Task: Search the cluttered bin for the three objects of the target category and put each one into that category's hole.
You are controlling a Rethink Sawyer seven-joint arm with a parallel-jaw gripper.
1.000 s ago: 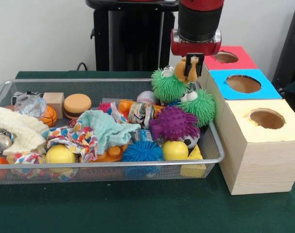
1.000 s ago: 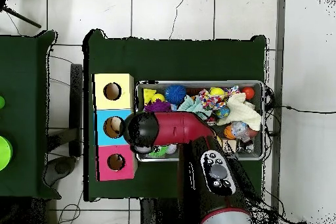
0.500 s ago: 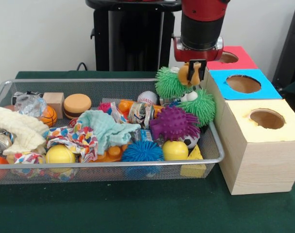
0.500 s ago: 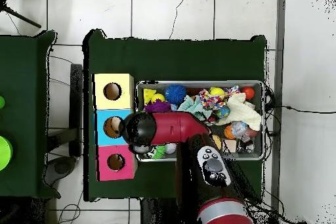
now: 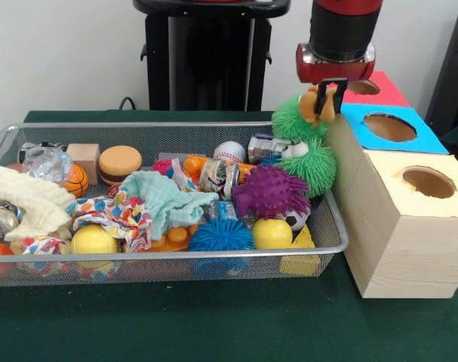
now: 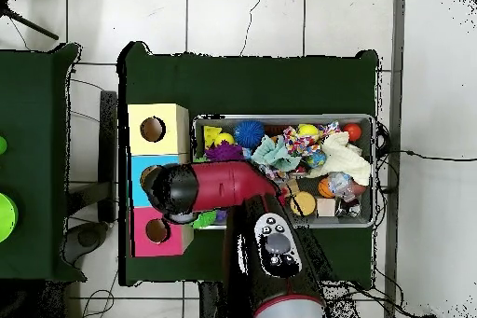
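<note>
My gripper (image 5: 324, 102) is shut on a green spiky toy (image 5: 290, 121) with an orange head. It holds the toy in the air at the bin's right end, against the left side of the pale wood box. The red-surround hole (image 5: 364, 87) is just right of the gripper and behind it. The silver wire-mesh bin (image 5: 176, 256) is full of clutter. In the overhead view the arm's end (image 6: 174, 212) hides the gripper and sits just above the blue-surround hole beside the bin (image 6: 374, 170).
The blue-surround hole (image 5: 389, 127) and the yellow-surround hole (image 5: 428, 181) top the same box row. The bin holds a second green spiky ball (image 5: 317, 164), a purple one (image 5: 270, 190), a blue one (image 5: 219, 235), cloths, balls and cans.
The gripper has carried the green spiky toy to the right, from over the bin to the box by the red hole. The box row has shifted slightly away from the bin.
</note>
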